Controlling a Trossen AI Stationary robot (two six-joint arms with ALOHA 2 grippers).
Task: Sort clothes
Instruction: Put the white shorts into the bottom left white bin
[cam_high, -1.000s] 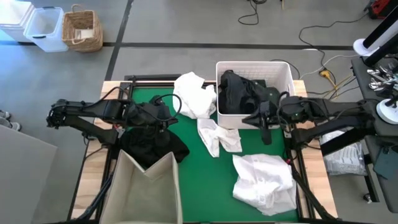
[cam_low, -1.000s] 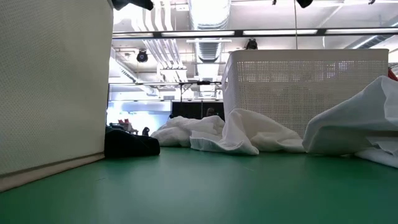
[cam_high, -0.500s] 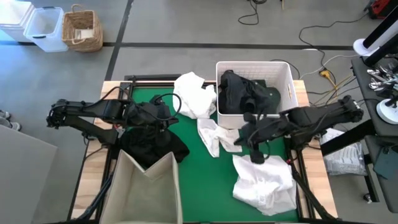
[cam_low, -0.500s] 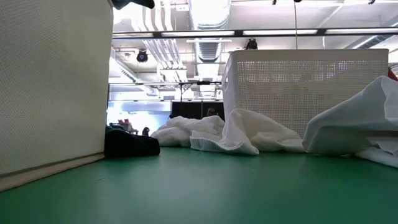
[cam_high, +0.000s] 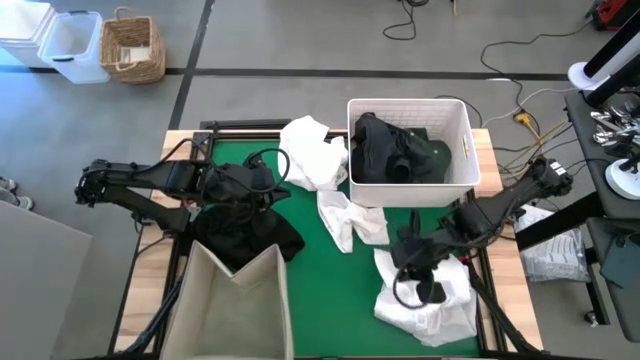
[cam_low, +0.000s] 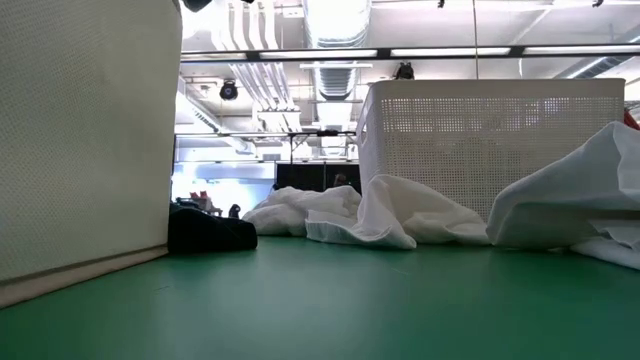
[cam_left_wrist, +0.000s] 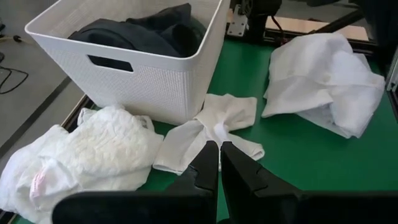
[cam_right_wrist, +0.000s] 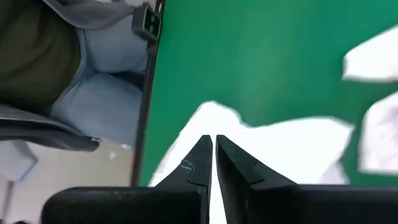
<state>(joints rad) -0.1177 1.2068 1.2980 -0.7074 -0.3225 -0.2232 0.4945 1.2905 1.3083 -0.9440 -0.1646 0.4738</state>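
Note:
The clothes lie spread on the green mat. A black garment (cam_high: 250, 235) lies by the beige bin. A white garment (cam_high: 312, 152) lies at the far middle, a smaller white one (cam_high: 350, 218) in the middle, and a large white one (cam_high: 450, 312) at the near right. Dark clothes (cam_high: 395, 150) lie in the white basket (cam_high: 462, 140). My left gripper (cam_high: 272, 190) is shut and empty above the black garment; its wrist view (cam_left_wrist: 219, 163) looks toward the basket. My right gripper (cam_high: 432, 292) is shut above the large white garment (cam_right_wrist: 292, 149), pointing down, with nothing between its fingers (cam_right_wrist: 213, 155).
The beige fabric bin (cam_high: 235, 310) stands at the near left and fills the left of the low view (cam_low: 80, 140). The basket's perforated wall (cam_low: 480, 140) stands behind the white clothes. What looks like a person's legs in light blue trousers (cam_right_wrist: 106, 81) shows past the table edge.
My right gripper has gone from in front of the white basket toward the table's near edge, to a place over the large white garment, and has tipped to point down. The clothes lie as before.

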